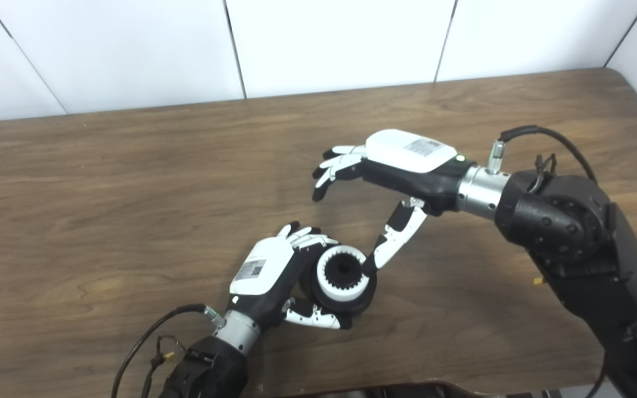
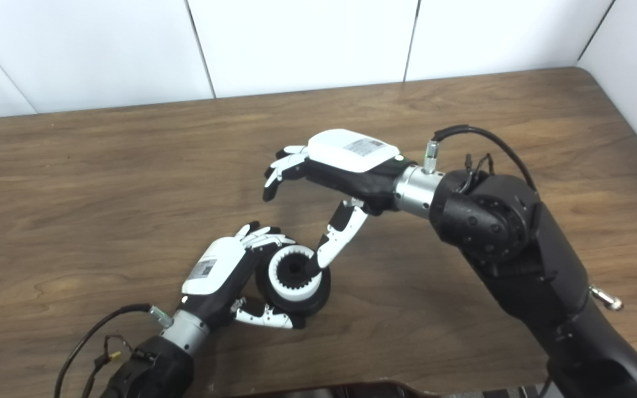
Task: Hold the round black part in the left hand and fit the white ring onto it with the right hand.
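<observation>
We see the left hand with its fingers wrapped around the round black part, a thick dark disc held low over the bench. The white ring sits in its face (toothed around the inside, with a dark hole at centre). The right hand holds nothing, fingers spread, its thumb tip touching the ring's rim.

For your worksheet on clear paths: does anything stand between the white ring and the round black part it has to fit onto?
Nothing visible does. The white ring already sits on the round black part, held in the left hand; the right hand touches the ring with its thumb tip.
</observation>
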Tool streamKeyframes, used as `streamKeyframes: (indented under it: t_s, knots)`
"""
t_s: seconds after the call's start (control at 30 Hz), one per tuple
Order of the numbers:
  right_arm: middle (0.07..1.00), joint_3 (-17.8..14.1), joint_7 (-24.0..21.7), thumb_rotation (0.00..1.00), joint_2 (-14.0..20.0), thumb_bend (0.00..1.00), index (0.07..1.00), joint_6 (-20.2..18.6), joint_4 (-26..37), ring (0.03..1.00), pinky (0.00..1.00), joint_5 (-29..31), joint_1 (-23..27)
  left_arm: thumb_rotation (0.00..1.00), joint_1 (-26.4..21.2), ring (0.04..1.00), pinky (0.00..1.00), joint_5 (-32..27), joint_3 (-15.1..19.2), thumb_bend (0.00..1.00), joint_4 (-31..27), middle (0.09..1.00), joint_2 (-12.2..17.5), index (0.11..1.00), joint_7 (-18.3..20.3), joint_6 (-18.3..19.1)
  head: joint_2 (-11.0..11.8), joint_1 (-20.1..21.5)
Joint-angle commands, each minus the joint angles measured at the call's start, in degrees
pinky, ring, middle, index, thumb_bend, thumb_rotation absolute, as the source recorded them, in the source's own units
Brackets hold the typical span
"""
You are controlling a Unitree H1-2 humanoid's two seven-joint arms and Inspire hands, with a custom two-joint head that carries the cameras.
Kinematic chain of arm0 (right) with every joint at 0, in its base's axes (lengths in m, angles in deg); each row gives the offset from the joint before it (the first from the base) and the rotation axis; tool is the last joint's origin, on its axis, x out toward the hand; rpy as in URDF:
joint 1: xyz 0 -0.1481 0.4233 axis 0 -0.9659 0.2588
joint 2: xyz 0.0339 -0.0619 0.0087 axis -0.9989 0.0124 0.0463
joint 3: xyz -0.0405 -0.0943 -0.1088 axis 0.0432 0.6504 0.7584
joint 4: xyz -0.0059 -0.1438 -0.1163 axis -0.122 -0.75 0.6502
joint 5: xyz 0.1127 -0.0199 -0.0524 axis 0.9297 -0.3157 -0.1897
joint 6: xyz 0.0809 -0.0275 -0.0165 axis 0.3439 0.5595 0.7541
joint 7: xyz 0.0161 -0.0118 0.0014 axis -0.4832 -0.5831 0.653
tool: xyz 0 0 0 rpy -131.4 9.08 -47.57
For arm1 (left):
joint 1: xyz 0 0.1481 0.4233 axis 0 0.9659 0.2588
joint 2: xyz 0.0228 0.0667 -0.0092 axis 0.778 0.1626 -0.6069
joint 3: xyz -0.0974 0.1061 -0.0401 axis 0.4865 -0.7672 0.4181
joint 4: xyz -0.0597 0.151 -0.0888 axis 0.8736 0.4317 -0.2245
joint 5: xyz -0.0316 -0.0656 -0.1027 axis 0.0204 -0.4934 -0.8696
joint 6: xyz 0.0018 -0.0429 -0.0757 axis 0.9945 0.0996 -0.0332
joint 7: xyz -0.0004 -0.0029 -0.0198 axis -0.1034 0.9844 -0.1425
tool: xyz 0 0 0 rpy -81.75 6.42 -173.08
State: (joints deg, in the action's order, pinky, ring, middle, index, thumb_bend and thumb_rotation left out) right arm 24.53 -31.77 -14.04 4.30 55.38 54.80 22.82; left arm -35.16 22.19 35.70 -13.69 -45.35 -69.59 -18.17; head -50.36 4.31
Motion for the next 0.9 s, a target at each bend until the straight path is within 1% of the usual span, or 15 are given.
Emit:
streamKeyframes:
  t_s: [0.0,0.2,0.3,0.33,0.37,0.43,0.53,0.63,0.73,0.87]
  knots:
    - [0.873,-1.2,1.0,0.39,0.6,1.00,0.740,-0.6,1.3,0.948,0.90,-0.1,2.1,0.06,-0.4,0.873,0.96,1.3,0.1,0.52,1.0,0.797,0.6,0.484,0.3,0.3,0.0,0.1]
    - [0.876,-1.9,1.6,0.37,0.6,1.00,0.734,-1.3,1.3,0.950,0.90,0.3,1.5,0.08,-0.4,0.850,0.95,2.8,0.6,0.52,0.7,0.777,0.4,0.489,0.6,2.3,0.0,0.2]
    - [0.877,-2.0,1.6,0.38,0.8,1.00,0.737,-1.3,1.4,0.951,0.90,0.0,1.3,0.08,-0.2,0.839,0.93,3.3,0.9,0.52,0.4,0.775,0.2,0.495,0.2,2.4,0.0,0.2]
    - [0.877,-2.0,1.7,0.38,0.8,1.00,0.739,-1.2,1.5,0.951,0.90,-0.1,1.3,0.19,-0.1,0.837,0.92,3.3,1.0,0.71,0.5,0.777,0.1,0.590,-0.1,2.2,0.0,0.1]
    - [0.877,-2.0,1.7,0.38,0.8,1.00,0.739,-1.2,1.5,0.950,0.89,-0.1,1.2,0.22,-0.1,0.833,0.91,3.4,1.1,0.78,0.5,0.776,0.0,0.628,-0.3,2.1,0.0,0.1]
    - [0.877,-2.1,1.6,0.38,0.9,1.00,0.740,-1.4,1.6,0.949,0.89,-0.2,1.3,0.27,-0.1,0.837,0.91,3.7,1.2,0.86,0.4,0.784,-0.2,0.704,-0.4,2.4,0.0,0.1]
    - [0.873,-2.0,2.0,0.38,0.9,1.00,0.737,-0.6,1.2,0.944,0.88,-0.5,1.3,0.30,-0.2,0.860,0.92,4.0,1.3,0.91,0.2,0.811,-0.2,0.780,0.4,3.0,0.0,0.2]
    - [0.872,-2.1,2.1,0.40,0.9,1.00,0.736,-0.5,1.3,0.943,0.88,-0.5,1.3,0.34,-0.2,0.888,0.94,4.2,1.5,0.94,-0.1,0.841,-0.2,0.828,1.6,3.6,0.0,0.2]
    - [0.871,-2.2,2.3,0.40,0.9,1.00,0.735,-0.2,1.1,0.940,0.88,-0.5,1.3,0.37,-0.5,0.917,0.97,5.1,1.5,0.98,-0.9,0.875,0.0,0.875,4.8,5.6,0.0,0.2]
    - [0.867,-2.4,2.8,0.41,1.1,1.00,0.729,0.5,0.8,0.933,0.87,-0.2,1.1,0.41,-1.0,0.931,0.96,6.3,1.5,1.00,-1.7,0.894,0.3,0.902,7.6,7.1,0.1,0.1]
